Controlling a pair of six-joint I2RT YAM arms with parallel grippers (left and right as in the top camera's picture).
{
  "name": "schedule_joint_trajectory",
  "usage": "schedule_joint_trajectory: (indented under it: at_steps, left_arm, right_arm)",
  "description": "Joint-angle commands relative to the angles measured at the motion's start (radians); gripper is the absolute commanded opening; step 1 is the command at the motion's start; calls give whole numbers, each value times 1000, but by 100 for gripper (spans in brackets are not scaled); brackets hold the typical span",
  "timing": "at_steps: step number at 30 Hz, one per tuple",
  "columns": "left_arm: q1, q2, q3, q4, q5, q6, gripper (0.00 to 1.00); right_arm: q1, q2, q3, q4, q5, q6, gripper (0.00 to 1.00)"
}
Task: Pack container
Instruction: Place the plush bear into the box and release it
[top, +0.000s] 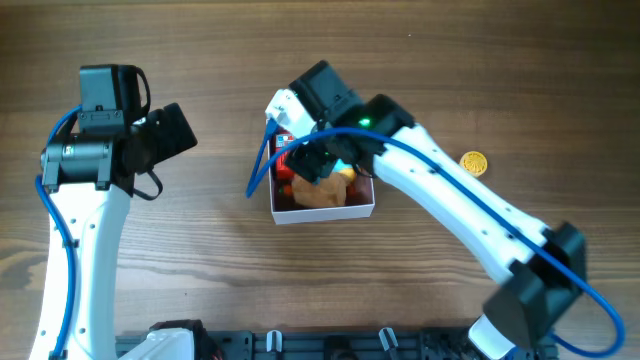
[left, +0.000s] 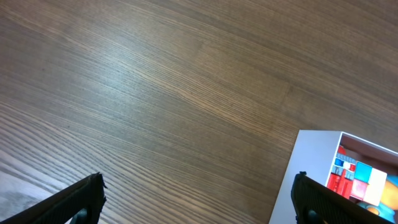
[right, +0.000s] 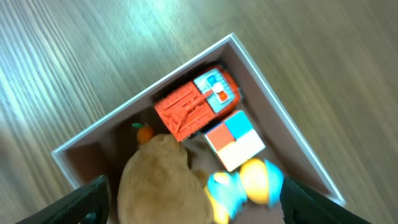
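The container (top: 322, 212) is a square white box with a dusty-pink inside, at the table's middle. It shows in the right wrist view (right: 273, 118) and at the left wrist view's lower right (left: 311, 168). Inside lie a red-orange toy truck (right: 196, 102), a red, blue and white block (right: 235, 140), a tan plush toy (right: 160, 180) and a blue and yellow toy (right: 245, 183). My right gripper (right: 193, 202) is open and empty, hovering above the plush and the blue and yellow toy. My left gripper (left: 199, 202) is open and empty over bare wood, left of the container.
A small yellow round object (top: 474, 163) lies on the table right of the container, beyond the right arm. A blue cable (top: 262, 168) hangs by the container's left wall. The tabletop is brown wood.
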Motion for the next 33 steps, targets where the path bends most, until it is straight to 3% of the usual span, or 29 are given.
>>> schedule_joint_trajectory:
  at_steps: [1,2,3,7,22,26,33]
  left_arm:
    - [6,5,5,0,-7,-9,97]
    - [6,5,5,0,-6,-9,97]
    - [6,5,5,0,-6,-9,97]
    - [6,5,5,0,-6,-9,97]
    - [6,5,5,-1,-6,-9,97]
    - [6,5,5,-2,-6,-9,97]
    - [6,5,5,-8,-6,-9,98]
  right_arm:
    - [-3,-15,11,-108,26,131,41]
    - [-3,-10,2,-142,26,164,11]
    - [-3,-7,-6,-159,26,199,4]
    - [-3,0,-103,-142,36,280,4]
    - [-7,2,-386,142,32,292,4]
    - [-7,2,-406,214,-14,293,4]
    - [-7,2,-406,182,-63,292,6]
